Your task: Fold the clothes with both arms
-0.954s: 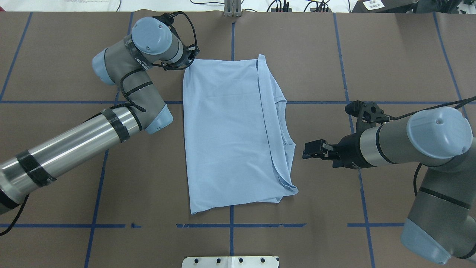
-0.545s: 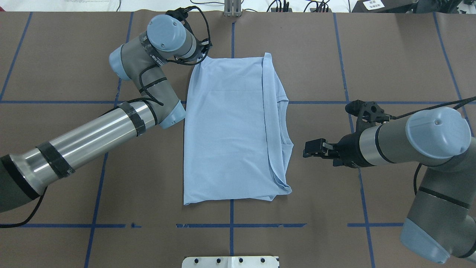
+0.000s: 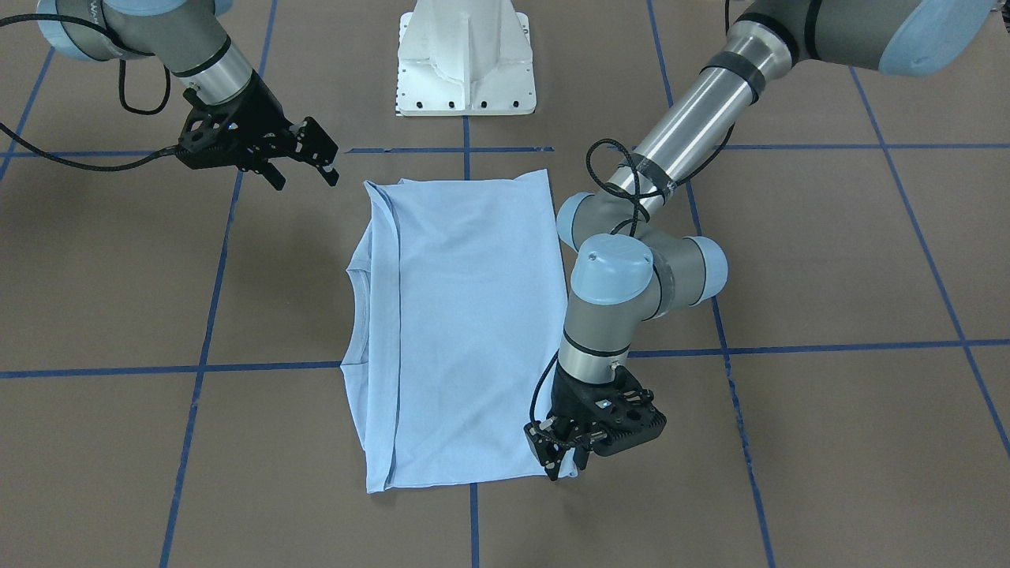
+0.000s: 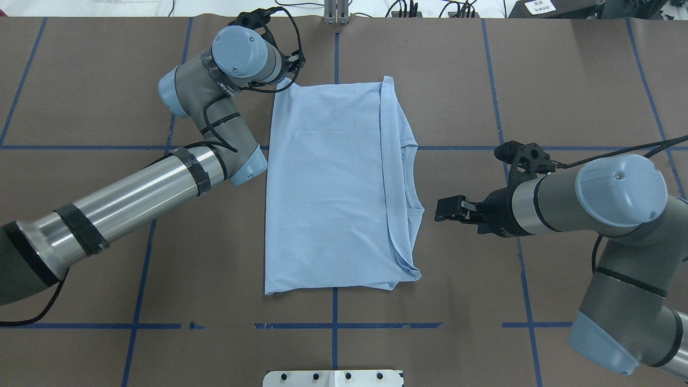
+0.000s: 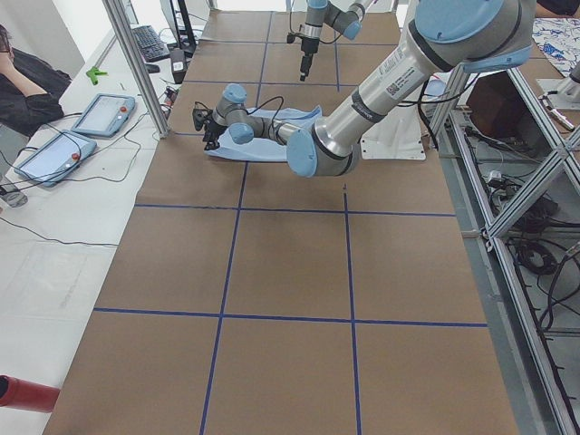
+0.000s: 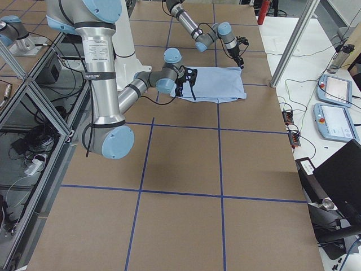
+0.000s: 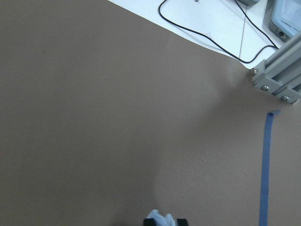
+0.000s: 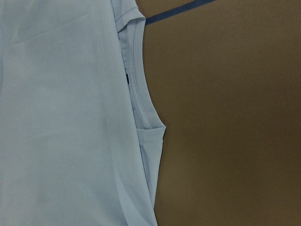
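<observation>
Surface: a brown paper-covered table (image 4: 564, 80), marked into large squares by blue tape lines (image 4: 80, 147); a white pedestal base (image 3: 465, 55) stands at the robot's edge.
Room: beyond the far edge are a white floor strip with cables, grey teach pendants (image 6: 337, 90) and an aluminium frame post (image 5: 136, 63).
Shirt: the pale light-blue short-sleeved T-shirt (image 4: 328, 188) lies flat at the table's middle, folded into a long rectangle. Its round ribbed collar (image 8: 136, 84) faces the robot's right.
Left end effector: the black two-finger left gripper (image 3: 562, 465) points down at the shirt's far corner on the robot's left, opening to let go of it. The wrist view shows a tuft of pale cloth between its tips.
Right end effector: the black two-finger right gripper (image 3: 304, 180) hangs just beside the collar edge, apart from the cloth, with its jaws spread and nothing between them.
</observation>
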